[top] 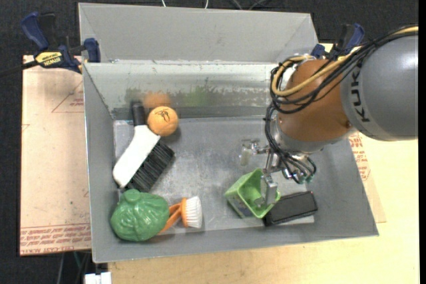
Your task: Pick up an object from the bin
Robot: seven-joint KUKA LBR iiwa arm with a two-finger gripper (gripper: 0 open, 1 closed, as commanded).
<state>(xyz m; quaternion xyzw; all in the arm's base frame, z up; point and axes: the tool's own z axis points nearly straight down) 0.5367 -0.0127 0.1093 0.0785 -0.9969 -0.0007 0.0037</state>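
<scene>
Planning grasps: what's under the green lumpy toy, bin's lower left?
The small white-bristled brush has its orange handle tucked under the green toy. The handle's end is covered. Anything else beneath is hidden.

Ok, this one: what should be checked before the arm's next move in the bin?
1. Jaws over a target, the green cup at the front right of the bin: ok.
2. Cup actually gripped: cannot tell.
3. Space around the cup: not ok, a black block lies right beside it.
4. Orange ball, white brush and green lump out of the way on the left: ok.
</scene>
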